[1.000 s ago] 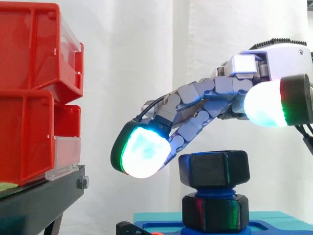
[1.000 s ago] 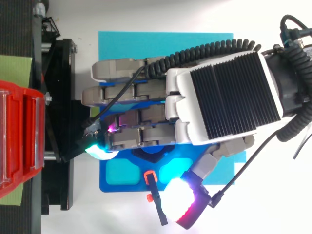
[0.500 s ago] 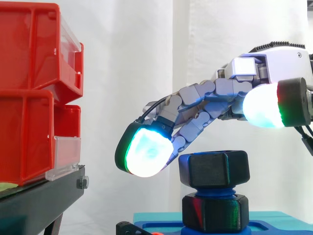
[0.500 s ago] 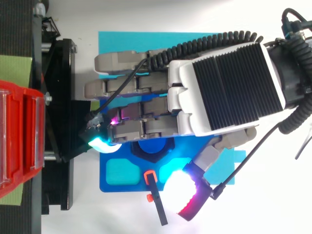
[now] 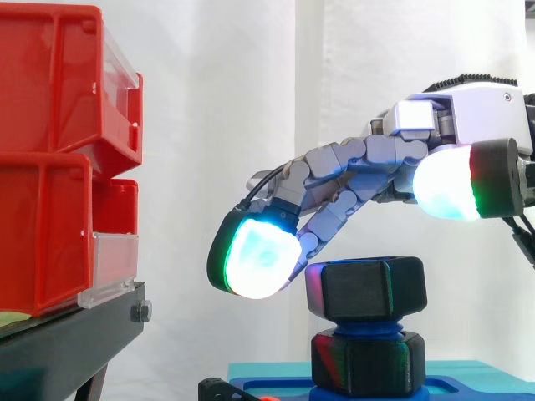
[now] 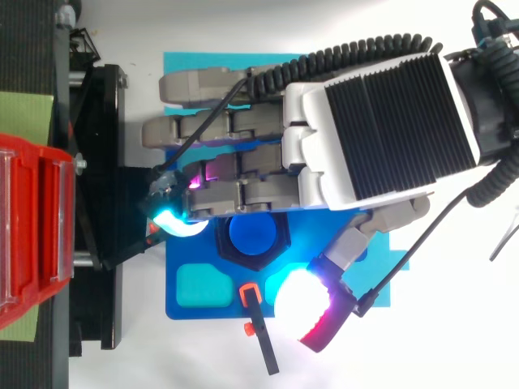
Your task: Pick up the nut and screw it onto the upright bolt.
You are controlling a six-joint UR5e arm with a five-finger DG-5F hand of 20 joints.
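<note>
Hand (image 6: 373, 130) is just above the nut (image 5: 365, 288), fingers loosely extended, thumb apart, holding nothing. I see the nut on the upright blue bolt (image 6: 252, 235), axis vertical, on the blue base plate (image 6: 195, 284), in the half nearer the red bins (image 5: 58, 159).

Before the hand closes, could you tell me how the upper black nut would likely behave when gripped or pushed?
The upper nut looks rigid and blocky, so it probably won't deform. Its flat hex faces should resist slipping. Seated on the blue bolt, it would likely turn rather than slide.

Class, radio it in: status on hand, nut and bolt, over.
Hand open over nut, holding nothing. Nut sits on blue bolt. Red bins stand apart.
</note>
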